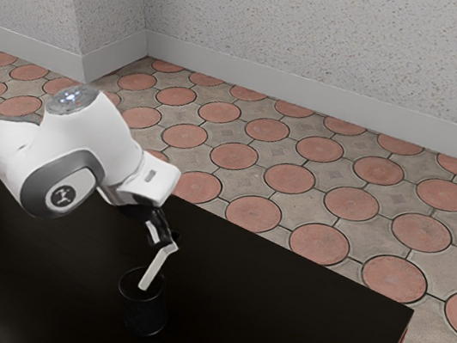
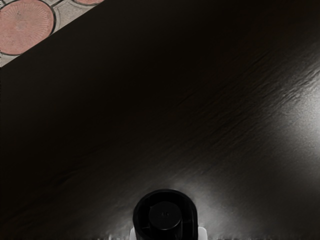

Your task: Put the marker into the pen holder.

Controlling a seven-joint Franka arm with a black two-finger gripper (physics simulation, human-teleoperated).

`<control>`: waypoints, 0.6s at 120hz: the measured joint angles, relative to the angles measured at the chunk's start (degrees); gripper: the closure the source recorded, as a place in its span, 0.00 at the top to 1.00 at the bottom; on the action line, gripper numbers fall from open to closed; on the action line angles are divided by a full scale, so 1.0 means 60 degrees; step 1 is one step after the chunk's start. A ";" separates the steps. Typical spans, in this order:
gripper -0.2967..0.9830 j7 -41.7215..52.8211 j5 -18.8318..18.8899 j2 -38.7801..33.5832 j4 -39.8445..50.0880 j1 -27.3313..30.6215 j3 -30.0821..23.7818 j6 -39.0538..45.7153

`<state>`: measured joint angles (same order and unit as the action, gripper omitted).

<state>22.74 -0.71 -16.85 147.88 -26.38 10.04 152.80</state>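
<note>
One tilted finger on end effector (image 1: 167, 240), tip at pen holder (image 1: 145, 317); visible table edges (image 1: 325, 278) well apart.

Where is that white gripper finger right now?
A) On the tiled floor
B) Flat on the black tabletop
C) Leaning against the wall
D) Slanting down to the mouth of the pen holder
D: in the exterior view the white gripper finger slants down from the gripper, its lower end at the mouth of the black pen holder.
</note>
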 joint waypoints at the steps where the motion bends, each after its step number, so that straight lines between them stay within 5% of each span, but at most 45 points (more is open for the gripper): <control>1: 0.15 0.0001 -0.0001 -0.0001 0.0004 0.0002 0.0001 0.0005; 29: 0.15 0.0033 -0.0020 -0.0049 0.0221 0.0047 0.0023 0.0171; 55: 0.50 0.0238 -0.0160 -0.0090 0.0133 0.0046 0.0027 0.0079; 61: 0.55 0.0280 -0.0127 -0.0073 -0.0797 0.0072 0.0023 -0.0237; 72: 0.62 0.0265 0.0242 0.0865 -0.4656 0.1128 -0.0038 -0.2054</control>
<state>24.33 0.74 -11.66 119.94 -19.61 9.81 140.47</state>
